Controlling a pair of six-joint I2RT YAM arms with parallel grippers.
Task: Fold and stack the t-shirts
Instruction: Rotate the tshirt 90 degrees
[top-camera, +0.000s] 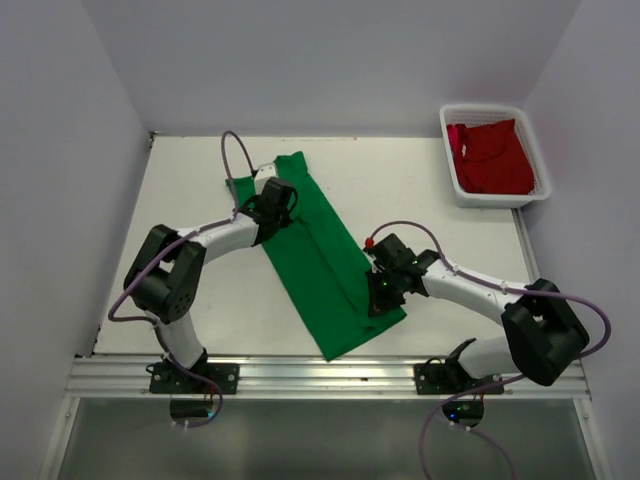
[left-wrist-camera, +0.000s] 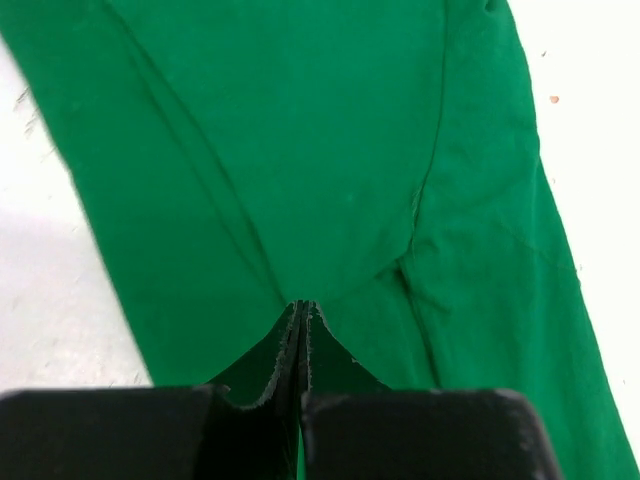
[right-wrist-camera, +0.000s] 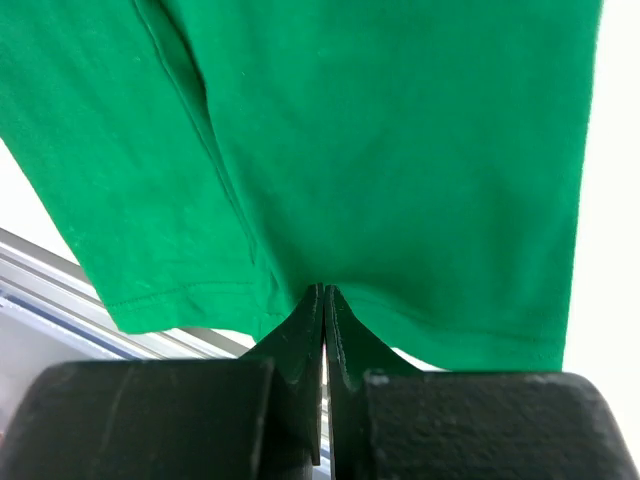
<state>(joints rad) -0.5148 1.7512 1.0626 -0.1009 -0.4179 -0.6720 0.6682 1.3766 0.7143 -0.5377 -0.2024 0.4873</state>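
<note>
At the near edge ran a ribbed metal rail (top-camera: 320, 375). Just beyond it, the right tool (right-wrist-camera: 325, 295) had its black fingers pressed together on the stitched hem of the green t-shirt (top-camera: 320, 260). This shirt was smooth, matte cloth folded into a long strip, lying flat on the white bench (top-camera: 430, 190) from 5 o'clock up to 11 o'clock. The right wrist view showed the hem stitching and the rail beneath it. Farther along the strip, the left tool (left-wrist-camera: 302, 312) was likewise closed, pinching a curved cloth edge that only its wrist view revealed. In the far corner at 2 o'clock, seen only from above, the crumpled red t-shirt (top-camera: 495, 160) sat in a white mesh basket (top-camera: 447, 150).
</note>
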